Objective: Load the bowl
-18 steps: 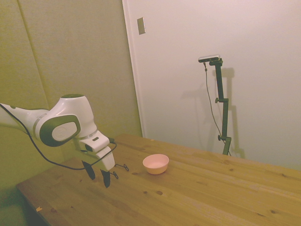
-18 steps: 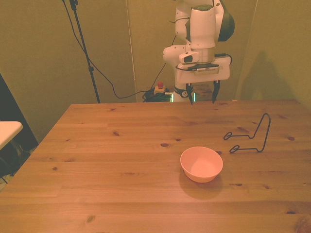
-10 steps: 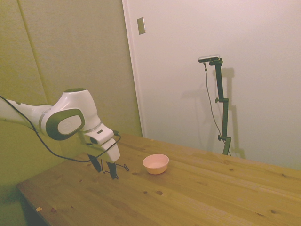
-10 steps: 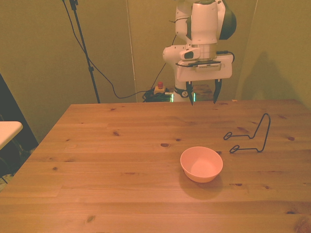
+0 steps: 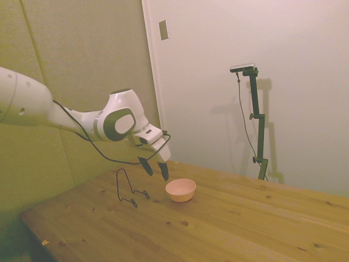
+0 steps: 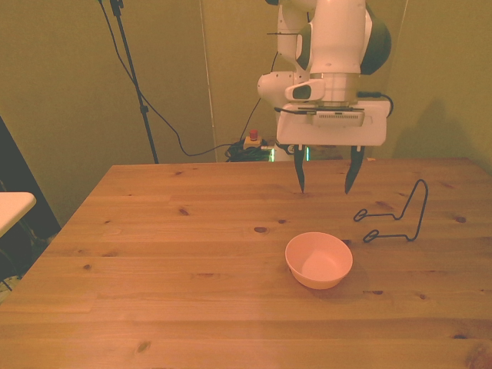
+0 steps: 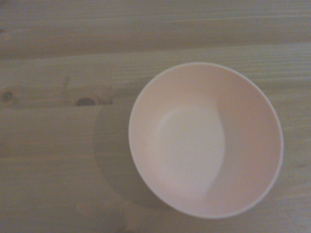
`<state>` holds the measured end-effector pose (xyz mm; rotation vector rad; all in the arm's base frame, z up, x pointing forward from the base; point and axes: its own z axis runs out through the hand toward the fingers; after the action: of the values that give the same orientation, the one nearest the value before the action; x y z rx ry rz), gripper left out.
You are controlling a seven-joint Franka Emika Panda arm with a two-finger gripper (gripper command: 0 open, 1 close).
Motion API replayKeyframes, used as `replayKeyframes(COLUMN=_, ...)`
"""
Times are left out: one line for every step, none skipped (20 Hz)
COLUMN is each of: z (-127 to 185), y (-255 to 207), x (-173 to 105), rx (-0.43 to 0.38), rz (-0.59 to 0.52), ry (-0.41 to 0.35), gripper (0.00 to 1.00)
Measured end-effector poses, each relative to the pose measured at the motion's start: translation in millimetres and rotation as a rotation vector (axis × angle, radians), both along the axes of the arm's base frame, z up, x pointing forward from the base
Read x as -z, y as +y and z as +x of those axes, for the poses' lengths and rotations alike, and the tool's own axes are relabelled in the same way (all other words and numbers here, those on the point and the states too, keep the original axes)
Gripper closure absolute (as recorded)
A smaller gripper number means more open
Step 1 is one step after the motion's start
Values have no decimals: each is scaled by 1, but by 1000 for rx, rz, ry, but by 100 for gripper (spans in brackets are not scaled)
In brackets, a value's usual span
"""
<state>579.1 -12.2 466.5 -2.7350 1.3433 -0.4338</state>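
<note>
Gripper [image 6: 325,178] up in the air, jaws spread wide and carrying nothing, hanging above the table [image 6: 154,254] just on the robot's side of the bowl [image 6: 319,260]. The pale pink bowl sits upright on the bare wood, roughly mid-table, empty, and the wrist view has it [image 7: 206,141] wholly in the shot, so the approach looks lined up. The black wire rack [image 6: 396,219] stands near the bowl, toward the table's edge on the front view's right, with nothing in it. So nothing is done yet by my reckoning: the descent, the grasp, the carry and the placing all remain. The side view hints the fingers sit slightly short of the rim, though depth there is hard to judge.
</note>
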Motion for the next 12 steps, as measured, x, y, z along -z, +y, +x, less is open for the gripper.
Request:
replayKeyframes(z=9, y=4, x=6, rx=2, rz=-2, ry=4, gripper=0)
replayKeyframes(z=18, y=7, x=12, rx=5, rz=-3, ry=7, gripper=0)
replayKeyframes(z=27, y=11, x=19, rx=7, rz=-2, ry=9, gripper=0)
replayKeyframes(z=35, y=14, x=26, rx=11, rz=0, ry=10, gripper=0)
replayKeyframes(z=42, y=16, x=32, rx=19, rz=0, ry=12, gripper=0)
replayKeyframes(z=49, y=19, x=38, rx=26, rz=1, ry=15, gripper=0)
replayKeyframes(z=56, y=21, x=43, rx=31, rz=0, ry=17, gripper=0)
replayKeyframes(z=63, y=24, x=48, rx=37, rz=-3, ry=18, gripper=0)
replayKeyframes(z=69, y=27, x=53, rx=42, rz=-7, ry=19, gripper=0)
replayKeyframes(z=75, y=30, x=58, rx=45, rz=-7, ry=21, gripper=0)
replayKeyframes(z=80, y=33, x=63, rx=47, rz=-9, ry=23, gripper=0)
replayKeyframes(z=85, y=34, x=68, rx=51, rz=-11, ry=25, gripper=0)
